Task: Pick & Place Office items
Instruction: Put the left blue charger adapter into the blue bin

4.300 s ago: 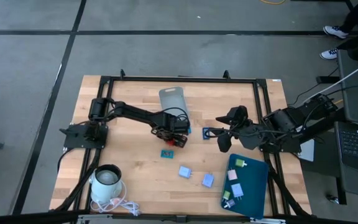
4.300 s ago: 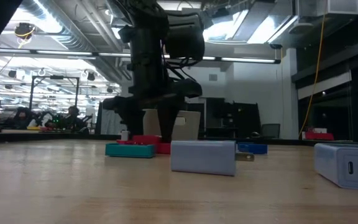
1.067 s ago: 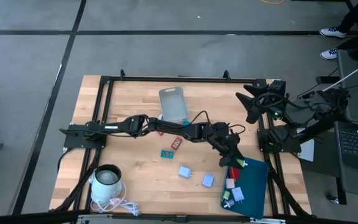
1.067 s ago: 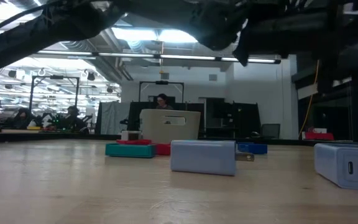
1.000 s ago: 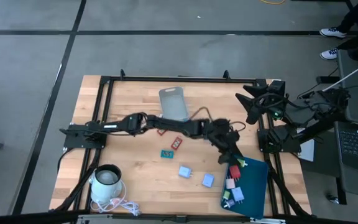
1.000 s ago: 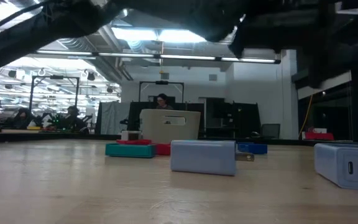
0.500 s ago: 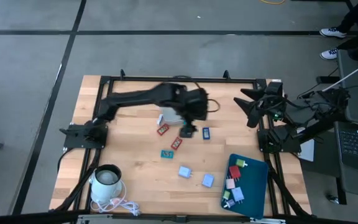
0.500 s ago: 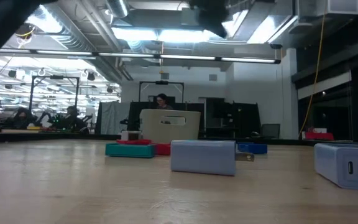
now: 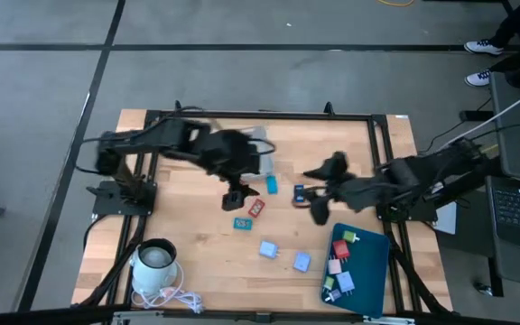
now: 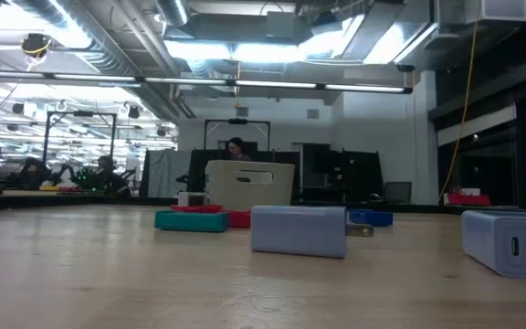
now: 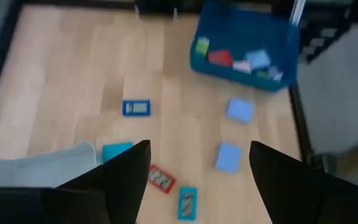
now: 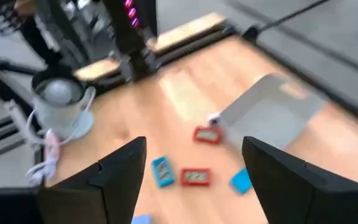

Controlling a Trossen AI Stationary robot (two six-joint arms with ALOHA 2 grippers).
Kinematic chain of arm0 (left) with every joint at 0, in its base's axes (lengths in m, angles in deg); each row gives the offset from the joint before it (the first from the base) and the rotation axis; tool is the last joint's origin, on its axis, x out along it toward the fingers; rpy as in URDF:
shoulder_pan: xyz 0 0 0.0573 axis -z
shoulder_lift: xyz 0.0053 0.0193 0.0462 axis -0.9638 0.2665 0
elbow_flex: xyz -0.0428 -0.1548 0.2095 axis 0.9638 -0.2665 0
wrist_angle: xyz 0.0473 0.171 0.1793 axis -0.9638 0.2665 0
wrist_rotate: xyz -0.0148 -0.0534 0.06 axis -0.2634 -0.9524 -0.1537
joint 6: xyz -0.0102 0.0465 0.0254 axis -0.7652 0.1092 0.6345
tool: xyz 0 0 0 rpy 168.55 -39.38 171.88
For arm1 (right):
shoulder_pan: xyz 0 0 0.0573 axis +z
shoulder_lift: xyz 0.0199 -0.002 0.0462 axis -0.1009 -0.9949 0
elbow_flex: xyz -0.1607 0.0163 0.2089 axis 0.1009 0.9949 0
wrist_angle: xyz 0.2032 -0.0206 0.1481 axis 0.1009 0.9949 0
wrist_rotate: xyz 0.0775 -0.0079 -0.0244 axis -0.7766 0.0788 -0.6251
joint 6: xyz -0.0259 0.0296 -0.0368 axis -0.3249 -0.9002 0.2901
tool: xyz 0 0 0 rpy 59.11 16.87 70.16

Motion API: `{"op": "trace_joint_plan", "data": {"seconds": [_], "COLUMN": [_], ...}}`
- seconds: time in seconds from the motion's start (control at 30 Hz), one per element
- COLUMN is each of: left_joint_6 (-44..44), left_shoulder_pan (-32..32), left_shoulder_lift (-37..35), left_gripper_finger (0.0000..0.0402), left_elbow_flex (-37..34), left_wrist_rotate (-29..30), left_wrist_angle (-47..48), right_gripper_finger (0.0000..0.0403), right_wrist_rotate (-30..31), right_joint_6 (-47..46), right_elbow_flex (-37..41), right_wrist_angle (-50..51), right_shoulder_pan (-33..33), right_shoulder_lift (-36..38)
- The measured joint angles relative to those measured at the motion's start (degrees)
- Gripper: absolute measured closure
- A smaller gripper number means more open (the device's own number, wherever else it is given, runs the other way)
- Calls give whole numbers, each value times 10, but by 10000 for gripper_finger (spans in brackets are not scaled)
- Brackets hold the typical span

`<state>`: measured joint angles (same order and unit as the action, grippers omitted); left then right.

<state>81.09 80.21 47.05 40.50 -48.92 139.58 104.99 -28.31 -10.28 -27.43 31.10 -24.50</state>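
Swung back toward centre-left, left pincer [image 9: 234, 195] wide and empty; right pincer [image 9: 319, 203] now at centre-right, parted, empty. Flat blocky items [image 9: 256, 207] scattered mid-counter [image 9: 188, 244], more in tray [image 9: 373, 271], lower right. Open wood lower centre.

Left gripper [image 9: 234, 194] and right gripper [image 9: 318, 206] hover mid-table (fingers spread, empty).
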Motion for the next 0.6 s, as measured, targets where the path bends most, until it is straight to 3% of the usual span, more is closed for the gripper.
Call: {"op": "trace_joint_plan", "data": {"seconds": [0.1, 0.27, 0.43, 0.6], "left_joint_6": [-33, -100, -164, -233], "left_shoulder_pan": [29, 79, 142, 206], "left_shoulder_lift": [-65, -204, -353, -482], "left_gripper_finger": [135, 135, 135, 136], "left_elbow_flex": [-88, -322, -567, -737], "left_wrist_rotate": [67, 145, 228, 307], "left_wrist_angle": [-58, -251, -410, -506], "right_gripper_finger": [131, 131, 131, 131], "right_wrist_rotate": [-52, -111, -127, -169], "right_joint_6": [-2, -14, -101, -177], "right_elbow_flex": [0, 0, 0, 0], "right_wrist_angle": [-25, -56, -56, -59], "right_shoulder_pan": [-12, -23, -26, -26], "right_shoulder_lift": [-37, -88, -124, -168]}}
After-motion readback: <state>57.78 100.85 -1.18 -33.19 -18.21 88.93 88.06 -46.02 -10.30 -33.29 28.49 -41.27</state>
